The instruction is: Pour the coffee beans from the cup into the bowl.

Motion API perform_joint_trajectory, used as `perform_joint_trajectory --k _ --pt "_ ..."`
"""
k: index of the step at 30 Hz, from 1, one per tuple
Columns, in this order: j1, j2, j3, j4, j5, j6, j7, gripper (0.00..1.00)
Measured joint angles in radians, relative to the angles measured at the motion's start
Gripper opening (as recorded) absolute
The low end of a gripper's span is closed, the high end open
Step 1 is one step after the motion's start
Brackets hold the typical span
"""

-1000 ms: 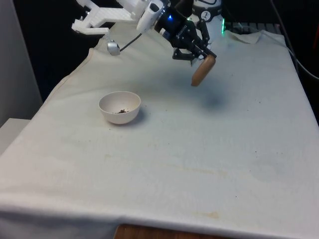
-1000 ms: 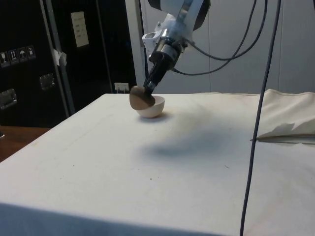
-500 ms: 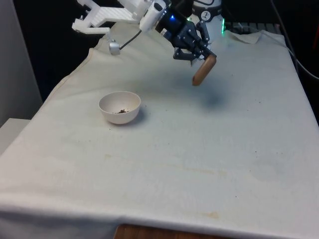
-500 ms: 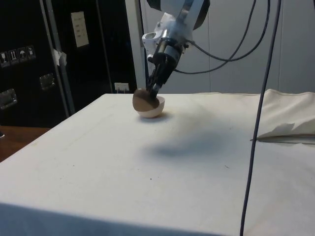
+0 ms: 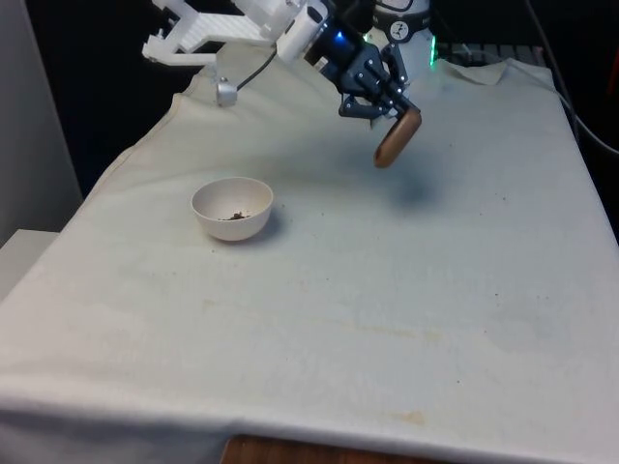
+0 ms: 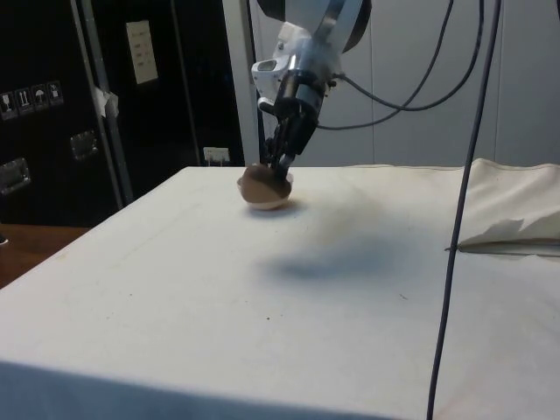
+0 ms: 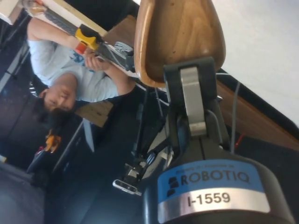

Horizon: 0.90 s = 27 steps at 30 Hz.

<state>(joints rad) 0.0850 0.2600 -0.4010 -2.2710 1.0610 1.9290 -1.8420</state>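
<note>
My gripper (image 5: 391, 109) is shut on the rim of a brown wooden cup (image 5: 397, 138), holding it tilted in the air over the far part of the table. The white bowl (image 5: 232, 208) stands on the cloth, well off to the front view's left of the cup, with a few dark coffee beans (image 5: 234, 215) at its bottom. In the side view the cup (image 6: 259, 180) hangs in front of the bowl (image 6: 273, 200) under the gripper (image 6: 282, 163). The wrist view shows the cup's wooden hollow (image 7: 180, 37) clamped by the gripper (image 7: 189, 77); I see no beans in it.
A rumpled fold of cloth (image 5: 484, 70) lies at the far right corner, also visible in the side view as a cloth fold (image 6: 512, 219). A dark cable (image 6: 455, 219) hangs down near the side camera. A person (image 7: 70, 70) sits beyond the table, holding a tool.
The gripper with the cup has drifted slightly towards the table's far end and turned a little at the wrist. The bowl has not moved.
</note>
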Motion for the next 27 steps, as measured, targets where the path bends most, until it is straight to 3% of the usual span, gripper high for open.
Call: perform_joint_trajectory --k 17,27 --pt "0.0 0.0 0.036 -0.001 -0.066 0.071 0.002 0.0" --pt "0.0 -0.009 0.081 -0.005 -0.089 0.129 0.027 0.0"
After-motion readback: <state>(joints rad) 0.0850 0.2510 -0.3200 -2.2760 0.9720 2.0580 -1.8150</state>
